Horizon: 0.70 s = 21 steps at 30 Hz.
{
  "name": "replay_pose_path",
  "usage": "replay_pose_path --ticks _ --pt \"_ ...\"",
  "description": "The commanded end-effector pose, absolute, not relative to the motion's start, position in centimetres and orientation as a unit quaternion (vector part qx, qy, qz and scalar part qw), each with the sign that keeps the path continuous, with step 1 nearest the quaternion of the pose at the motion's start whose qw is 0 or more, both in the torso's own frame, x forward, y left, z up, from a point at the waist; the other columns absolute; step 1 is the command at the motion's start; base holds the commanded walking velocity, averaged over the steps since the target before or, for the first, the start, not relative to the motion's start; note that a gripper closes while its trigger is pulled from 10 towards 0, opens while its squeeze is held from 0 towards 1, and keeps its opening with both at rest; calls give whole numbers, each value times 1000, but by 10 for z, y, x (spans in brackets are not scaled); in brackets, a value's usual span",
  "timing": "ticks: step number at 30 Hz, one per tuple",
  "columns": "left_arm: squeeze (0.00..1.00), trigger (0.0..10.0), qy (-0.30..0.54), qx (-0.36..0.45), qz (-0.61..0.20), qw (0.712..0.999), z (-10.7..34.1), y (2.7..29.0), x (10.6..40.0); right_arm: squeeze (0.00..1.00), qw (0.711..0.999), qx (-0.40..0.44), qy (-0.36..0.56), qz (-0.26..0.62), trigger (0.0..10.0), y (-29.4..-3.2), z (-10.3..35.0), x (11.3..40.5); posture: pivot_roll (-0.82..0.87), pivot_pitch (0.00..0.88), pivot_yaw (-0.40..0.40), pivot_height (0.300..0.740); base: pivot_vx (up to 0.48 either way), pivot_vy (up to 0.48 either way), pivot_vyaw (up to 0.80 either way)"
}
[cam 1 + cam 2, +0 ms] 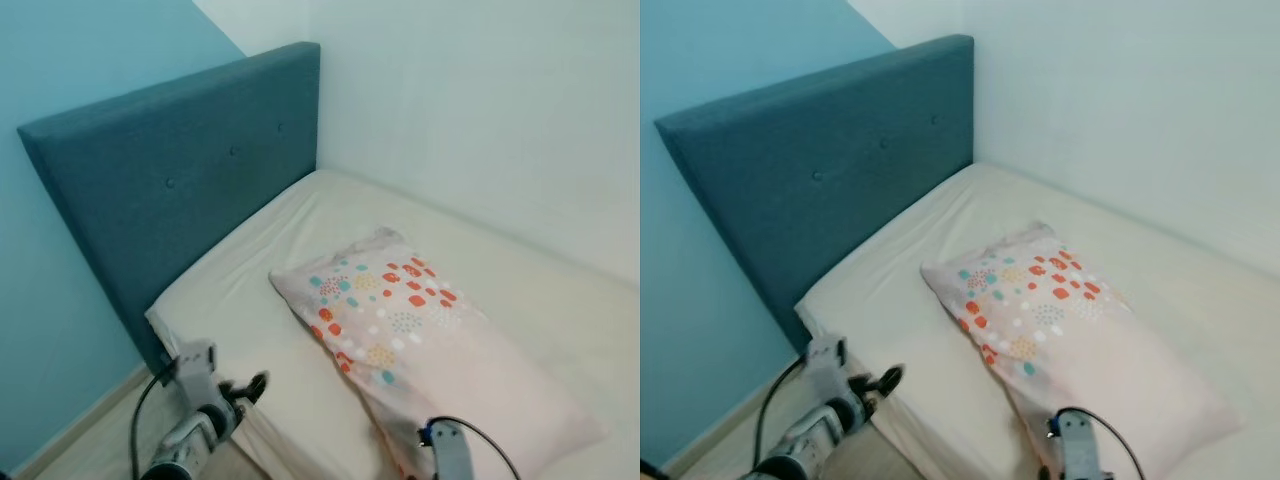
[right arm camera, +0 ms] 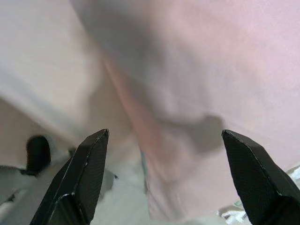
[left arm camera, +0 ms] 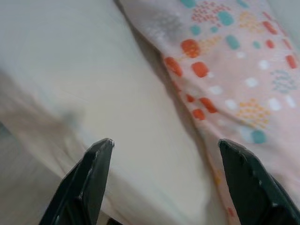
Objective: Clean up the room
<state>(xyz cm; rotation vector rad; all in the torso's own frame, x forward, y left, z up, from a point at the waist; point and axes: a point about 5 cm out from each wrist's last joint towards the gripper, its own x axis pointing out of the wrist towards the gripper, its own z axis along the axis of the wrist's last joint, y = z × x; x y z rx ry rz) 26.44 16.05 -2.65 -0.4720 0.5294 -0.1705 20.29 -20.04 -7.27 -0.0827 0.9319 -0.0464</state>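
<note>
A bed (image 1: 300,240) with a cream sheet fills the corner, its teal buttoned headboard (image 1: 180,180) against a light blue wall (image 1: 70,60). A white wall (image 1: 480,100) runs along the bed's far side, and pale wood floor (image 1: 100,425) shows below the headboard.

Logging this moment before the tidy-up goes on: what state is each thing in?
pillow: lying flat on the bed, askew, away from the headboard, not held
sheet: fitted on the mattress, mostly smooth
left end effector: open, empty, at the bed's edge beside the pillow
right end effector: open, empty, just over the pillow's near end
</note>
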Motion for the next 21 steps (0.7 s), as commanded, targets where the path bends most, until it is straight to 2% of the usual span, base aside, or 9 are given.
replay_pose_path --ticks 1,15,21 --pt "0 10000 269 -235 -78 931 -30 163 261 0 879 -36 475 -20 10000 -196 -82 187 -76 32 -8 740 0 0 -788" --pt "0 10000 260 -264 -81 925 -25 158 267 0 877 -45 477 -33 10000 -203 -81 188 -79 31 -10 740 0 0 -782" --pt "0 10000 302 -247 -43 920 -36 168 256 0 877 -51 477 -35 10000 -202 -80 189 -76 26 -9 740 0 0 -781"
